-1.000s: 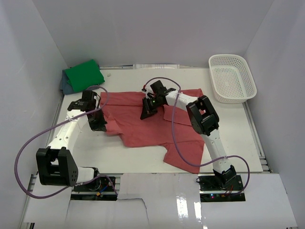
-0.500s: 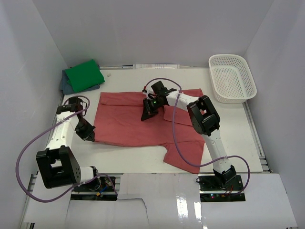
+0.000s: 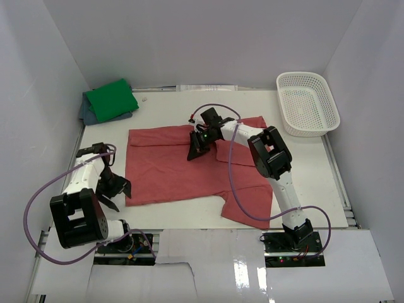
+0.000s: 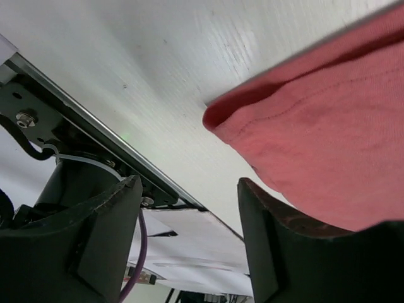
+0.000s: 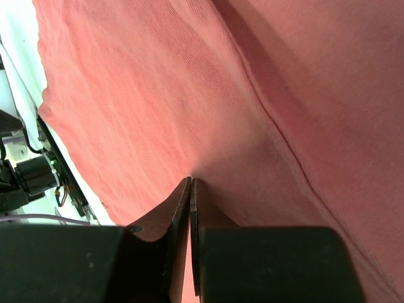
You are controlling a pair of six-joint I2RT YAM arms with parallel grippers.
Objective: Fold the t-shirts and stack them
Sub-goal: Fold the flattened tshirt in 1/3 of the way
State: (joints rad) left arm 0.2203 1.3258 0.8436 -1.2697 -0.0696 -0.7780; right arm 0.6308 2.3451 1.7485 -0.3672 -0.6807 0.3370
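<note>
Plainly, the brick-red soft cloth t-shirt (image 3: pixel 170 164) lies spread across the middle of the white table (image 3: pixel 303 170), one sleeve trailing toward the near edge. The left gripper (image 3: pixel 118 191) sits low at the shirt's near-left corner. Its fingers (image 4: pixel 101 240) stand apart with nothing between them, and the hem corner lies just beyond. The right gripper (image 3: pixel 197 144) rests on the cloth near the middle of the shirt's body, tips pressed together into the fabric; whether they nip any cloth cannot be told. The bright green folded shirt (image 3: pixel 112 100) lies on the blue-grey shirt (image 3: pixel 88 113) at the far-left corner, well apart from the white plastic lattice basket (image 3: pixel 307 104). The step looks like flattening before a fold. Doing it well means taking the hem corner cleanly, both layers together, and carrying it low so the pinned cloth does not bunch.
</note>
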